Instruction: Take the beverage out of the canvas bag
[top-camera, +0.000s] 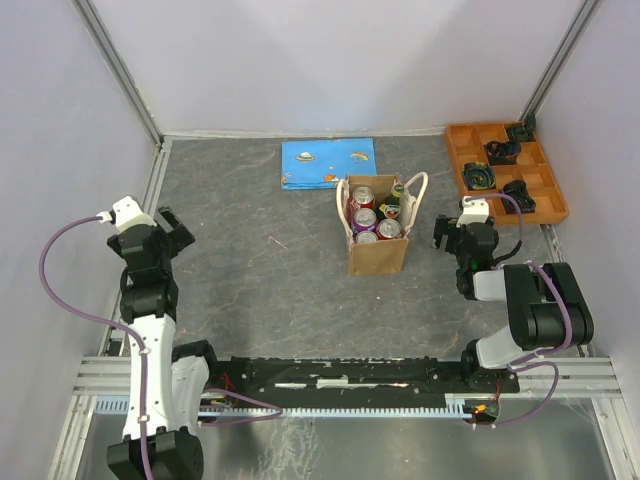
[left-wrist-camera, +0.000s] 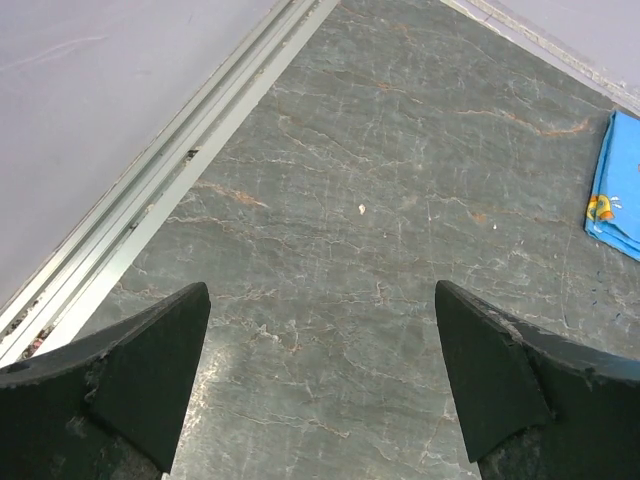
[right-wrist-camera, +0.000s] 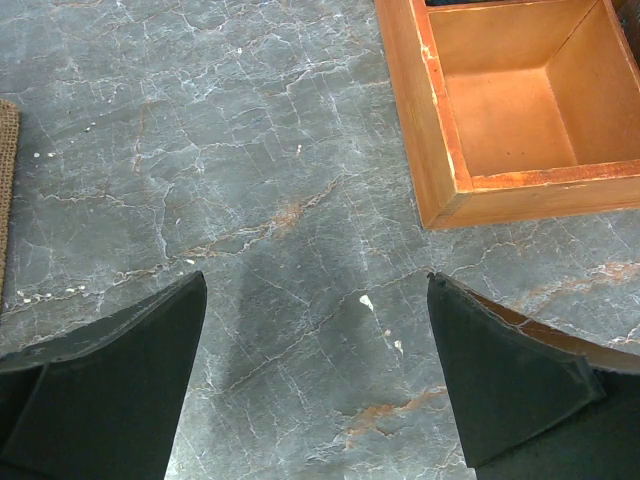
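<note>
1. Left gripper (top-camera: 172, 228) hangs over the grey marbled tabletop (top-camera: 250, 290), jaws wide apart and empty; the right gripper (top-camera: 447, 232) is likewise spread and empty.
2. At 9 o'clock from the right gripper stands the small boxy tan-brown canvas bag (top-camera: 378, 256), upright, cream handles splayed.
3. Round metal drink cans (top-camera: 365, 218) stand packed inside, probably rigid, smooth and slippery; grip one across its wall below the rim.
4. Soft bag sides may lift with it.
</note>
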